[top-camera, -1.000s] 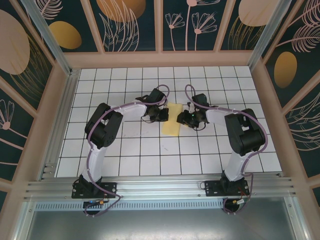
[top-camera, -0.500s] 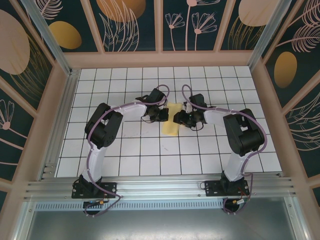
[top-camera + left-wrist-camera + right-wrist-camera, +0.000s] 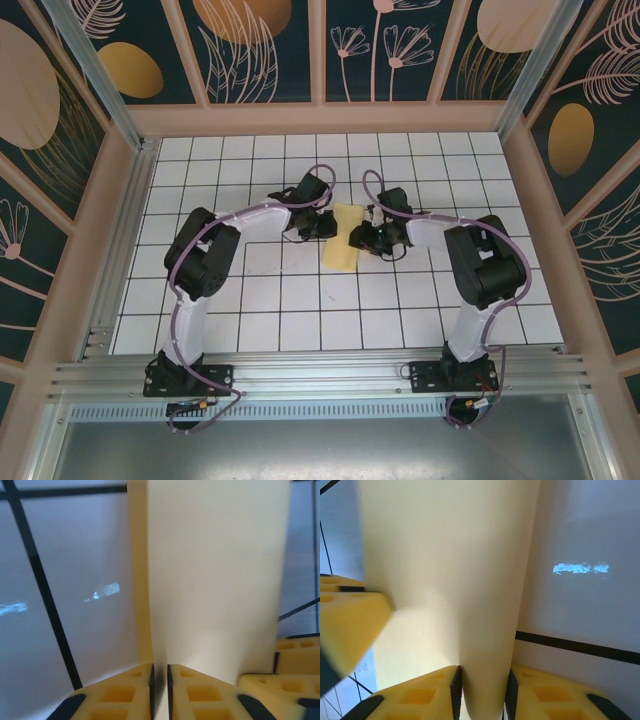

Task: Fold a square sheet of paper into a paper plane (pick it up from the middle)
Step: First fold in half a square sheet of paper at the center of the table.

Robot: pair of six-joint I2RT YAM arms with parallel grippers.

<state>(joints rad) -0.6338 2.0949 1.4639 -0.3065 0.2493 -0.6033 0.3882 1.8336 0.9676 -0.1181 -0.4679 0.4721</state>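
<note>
The square sheet of paper [image 3: 343, 243] is pale yellow and folded into a narrow strip, lying on the table between both grippers at mid-table. My left gripper [image 3: 327, 228] is at its left edge. In the left wrist view the jaws [image 3: 160, 690] stand a thin slit apart, and the paper's crease [image 3: 215, 580] runs down into the slit. My right gripper [image 3: 362, 238] is at the right edge. Its jaws [image 3: 482, 695] press on both sides of the paper's rounded fold [image 3: 450, 555]. The right gripper's yellow fingers [image 3: 295, 655] show beside the sheet in the left wrist view.
The white tiled table [image 3: 300, 300] is boxed in by wooden walls and aluminium posts. A metal rail [image 3: 320, 375] crosses the near edge under the arm bases.
My right gripper has barely moved and its jaws have narrowed on the fold. The left jaws have parted slightly. The strip looks about as wide as before from above.
</note>
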